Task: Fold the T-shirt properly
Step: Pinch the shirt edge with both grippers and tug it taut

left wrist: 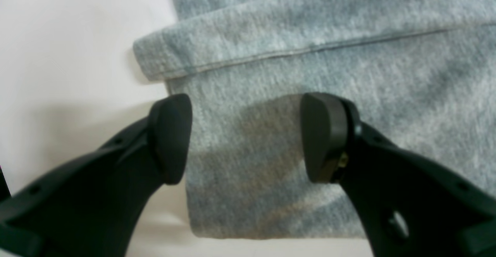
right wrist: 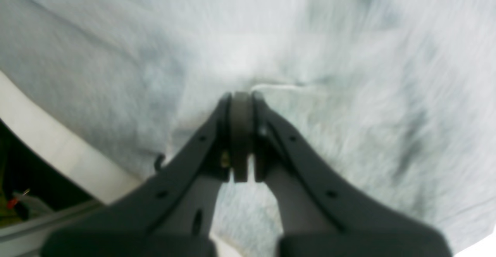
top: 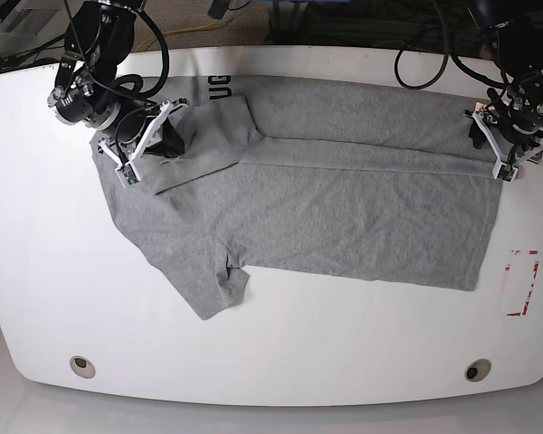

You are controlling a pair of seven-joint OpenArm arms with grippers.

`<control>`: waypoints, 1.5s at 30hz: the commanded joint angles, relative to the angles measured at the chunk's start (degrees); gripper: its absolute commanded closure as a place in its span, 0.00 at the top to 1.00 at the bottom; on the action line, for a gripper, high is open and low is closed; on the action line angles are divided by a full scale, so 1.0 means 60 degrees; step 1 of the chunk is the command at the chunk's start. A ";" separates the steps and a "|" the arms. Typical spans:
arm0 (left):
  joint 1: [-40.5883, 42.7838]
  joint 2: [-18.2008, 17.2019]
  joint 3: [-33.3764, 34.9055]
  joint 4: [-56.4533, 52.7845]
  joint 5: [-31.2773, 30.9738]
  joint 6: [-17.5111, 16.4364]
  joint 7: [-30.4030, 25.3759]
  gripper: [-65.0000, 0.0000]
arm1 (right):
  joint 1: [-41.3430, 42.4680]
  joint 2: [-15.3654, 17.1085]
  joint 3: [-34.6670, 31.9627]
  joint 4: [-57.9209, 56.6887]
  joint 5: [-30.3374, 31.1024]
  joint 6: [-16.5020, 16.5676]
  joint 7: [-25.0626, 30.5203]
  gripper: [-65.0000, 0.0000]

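The light grey T-shirt (top: 344, 217) lies spread on the white table (top: 36, 226), its far long edge folded over toward the middle. Dark lettering (top: 219, 88) shows at the far edge of the cloth. My left gripper (left wrist: 246, 137) is open, its black fingers (left wrist: 321, 137) straddling the cloth just short of a folded hem corner (left wrist: 155, 55); in the base view the left gripper (top: 482, 136) sits at the shirt's right end. My right gripper (right wrist: 241, 98) is shut, pinching a pucker of the T-shirt (right wrist: 348, 55). The right gripper (top: 158, 140) is at the sleeve end.
A red-marked rectangle (top: 522, 282) is on the table at the right, beyond the shirt. Two round holes (top: 83, 365) (top: 476, 370) sit near the front edge. Cables and dark floor lie past the table's far edge (top: 344, 50).
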 commanded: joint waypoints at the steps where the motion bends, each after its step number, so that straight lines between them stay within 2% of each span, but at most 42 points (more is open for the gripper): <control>1: 0.0086 -0.0092 0.0018 -0.0014 0.0193 -0.0049 0.0286 0.63 | 0.0306 0.0381 0.0039 0.0109 0.0041 0.0013 0.0123 0.00; 16: 0.0100 -0.0106 0.0003 -0.0014 0.0208 -0.0049 0.0286 0.63 | 0.1038 0.1407 0.0493 -0.0594 0.0026 0.0013 0.0108 0.00; 20: 0.0188 -0.0106 -0.0026 -0.0014 0.0208 -0.0049 0.0286 0.63 | 0.0818 0.1568 0.0566 -0.1034 0.0055 0.0013 0.0108 0.00; 24: 0.0262 -0.0106 0.0018 -0.0014 0.0208 -0.0049 0.0286 0.63 | 0.0672 0.1524 0.1123 -0.1547 0.0011 0.0013 0.0108 0.00; 28: 0.0262 -0.0106 0.0018 -0.0014 0.0208 -0.0049 0.0286 0.63 | 0.0686 0.1568 0.1738 -0.2294 0.0011 0.0013 0.0181 0.22; 31: 0.0262 -0.0106 0.0018 -0.0014 0.0208 -0.0049 0.0286 0.63 | 0.0730 0.1744 0.2412 -0.2690 0.0011 0.0013 0.0181 0.49; 34: 0.0262 -0.0106 0.0018 0.0045 0.0208 -0.0049 0.0286 0.63 | 0.0701 0.1846 0.2793 -0.2675 0.0026 0.0013 0.0181 0.65; 36: 0.0262 -0.0106 0.0003 0.0059 0.0193 -0.0049 0.0286 0.63 | 0.0686 0.1964 0.2925 -0.2646 0.0070 0.0013 0.0181 0.70; 40: 0.0218 -0.0106 -0.0026 0.0235 0.0149 -0.0049 0.0286 0.63 | 0.0657 0.2095 0.2940 -0.2265 0.0085 0.0013 0.0108 0.70; 45: 0.0159 -0.0092 -0.0041 0.1217 -0.0642 -0.0049 0.0330 0.63 | 0.0335 0.1788 0.2427 -0.1576 0.0187 0.0013 0.0079 0.70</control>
